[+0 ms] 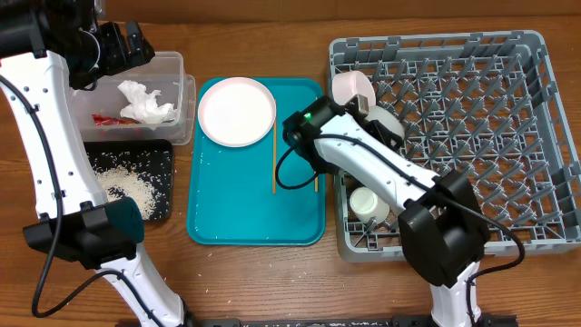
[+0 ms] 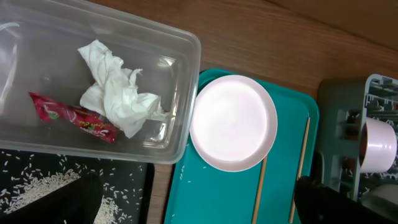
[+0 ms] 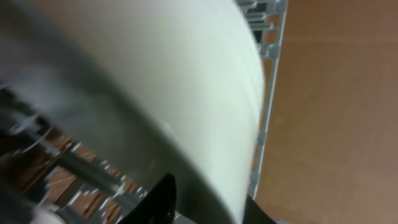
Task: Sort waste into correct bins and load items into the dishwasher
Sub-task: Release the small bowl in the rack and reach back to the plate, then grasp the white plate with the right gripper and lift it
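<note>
The clear tub [image 1: 182,68] holds the crumpled tissue [image 1: 145,102] and the red wrapper [image 1: 107,119]; both also show in the left wrist view, tissue [image 2: 118,93] and wrapper [image 2: 71,115]. The black tray [image 1: 162,150] holds rice [image 1: 127,186]. The white plate [image 1: 236,111] and two chopsticks [image 1: 274,159] lie on the teal tray. My left gripper [image 2: 196,183] is open and empty, high over the tub. My right gripper [image 3: 211,199] is opening around a white bowl [image 3: 186,93] on edge at the grey rack's [image 1: 472,136] left side. A second bowl [image 1: 388,123] and the cup [image 1: 364,202] sit in the rack.
The teal tray [image 1: 245,209] lies between the bins and the rack. A few stray rice grains lie on its left part [image 2: 186,165]. My right arm crosses the tray's right edge and covers part of one chopstick [image 1: 316,182].
</note>
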Robot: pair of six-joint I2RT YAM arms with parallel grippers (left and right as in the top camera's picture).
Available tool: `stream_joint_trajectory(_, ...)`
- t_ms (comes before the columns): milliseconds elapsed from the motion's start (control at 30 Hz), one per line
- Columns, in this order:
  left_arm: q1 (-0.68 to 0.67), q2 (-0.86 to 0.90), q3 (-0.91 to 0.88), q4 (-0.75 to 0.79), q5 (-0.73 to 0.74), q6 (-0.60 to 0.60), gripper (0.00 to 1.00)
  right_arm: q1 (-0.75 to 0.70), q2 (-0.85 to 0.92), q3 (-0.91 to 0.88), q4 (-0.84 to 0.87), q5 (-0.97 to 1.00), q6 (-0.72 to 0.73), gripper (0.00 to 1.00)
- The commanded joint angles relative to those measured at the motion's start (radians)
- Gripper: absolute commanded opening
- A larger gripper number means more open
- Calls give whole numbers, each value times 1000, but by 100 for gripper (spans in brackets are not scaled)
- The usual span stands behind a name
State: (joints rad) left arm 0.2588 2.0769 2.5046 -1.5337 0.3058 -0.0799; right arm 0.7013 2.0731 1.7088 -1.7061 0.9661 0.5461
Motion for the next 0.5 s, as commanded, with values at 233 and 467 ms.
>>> stream_joint_trajectory(233, -2, -10, -4, 1, -2, -13, 100, 130, 14, 2, 11, -48, 4, 82)
stream_joint_trajectory(467, -2, -10, -4, 1, -2, -13, 100, 156, 14, 64, 13, -48, 5, 100)
